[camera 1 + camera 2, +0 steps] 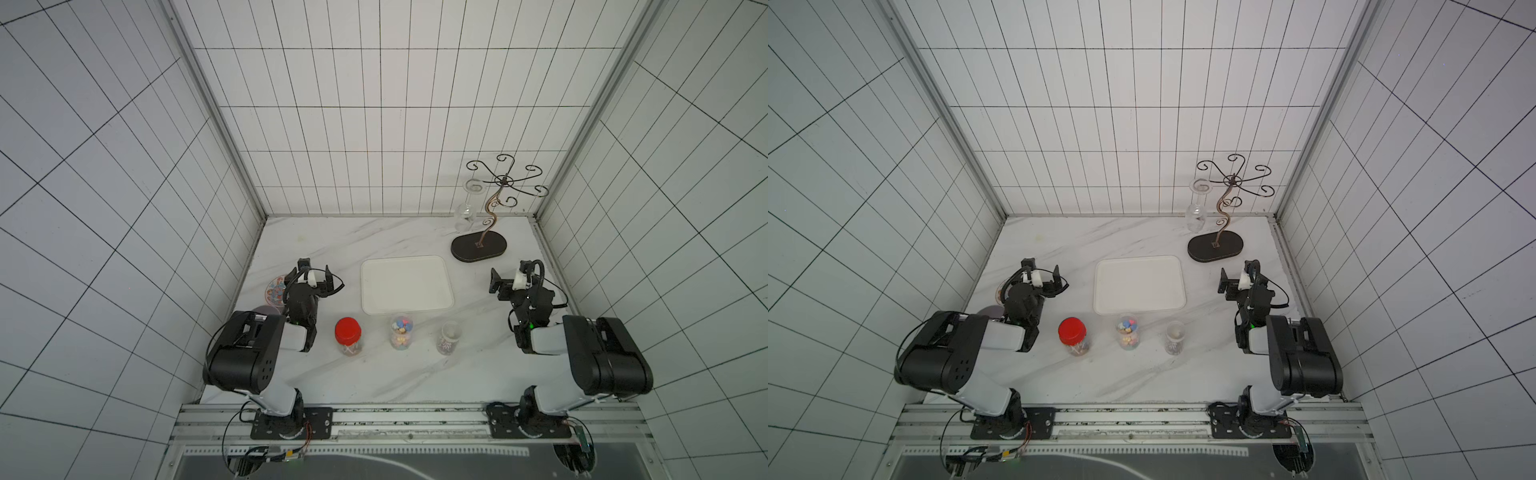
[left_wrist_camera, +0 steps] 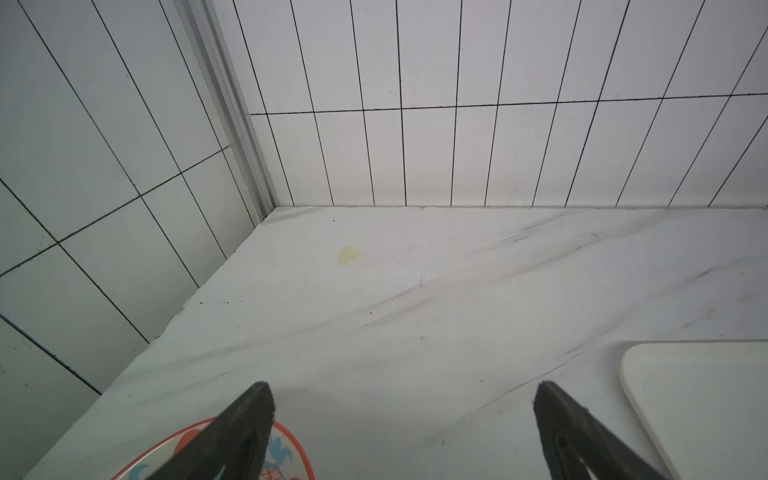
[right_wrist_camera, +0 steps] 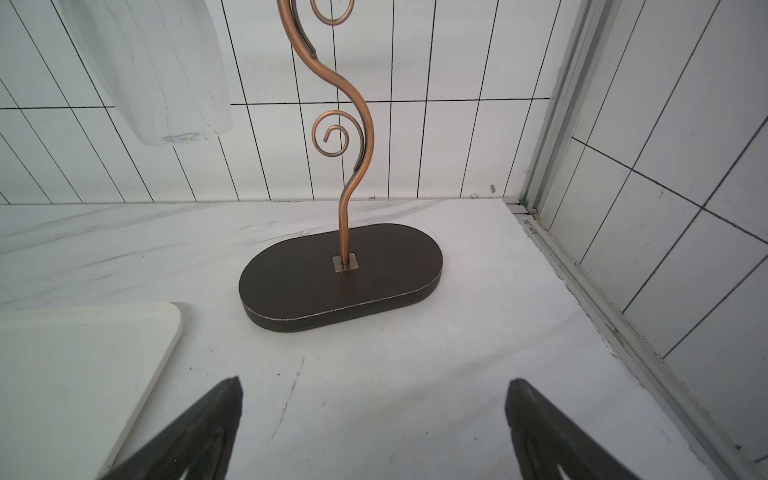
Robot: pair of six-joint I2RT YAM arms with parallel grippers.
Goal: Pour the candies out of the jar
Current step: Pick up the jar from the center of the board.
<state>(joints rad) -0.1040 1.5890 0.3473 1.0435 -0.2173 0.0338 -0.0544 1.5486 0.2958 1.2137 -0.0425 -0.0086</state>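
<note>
Three clear jars stand in a row near the table's front in both top views. The left one [image 1: 348, 336] has a red lid and thin sticks inside. The middle jar [image 1: 401, 331] [image 1: 1128, 332] is open and holds pastel candies [image 1: 402, 324]. The right jar [image 1: 449, 338] is open with tiny sweets at its bottom. My left gripper [image 1: 316, 270] [image 2: 403, 388] hangs open, behind and left of the red-lidded jar. My right gripper [image 1: 510, 272] [image 3: 374, 381] is open too, behind and right of the row. Neither wrist view shows a jar.
A white tray [image 1: 406, 284] [image 2: 706, 399] [image 3: 75, 365] lies behind the jars. A scrolled metal stand on a dark oval base [image 1: 478, 249] [image 3: 340, 282] holds an upside-down glass [image 1: 467, 208] at the back right. A round patterned disc [image 1: 276, 289] [image 2: 286, 449] lies under my left gripper.
</note>
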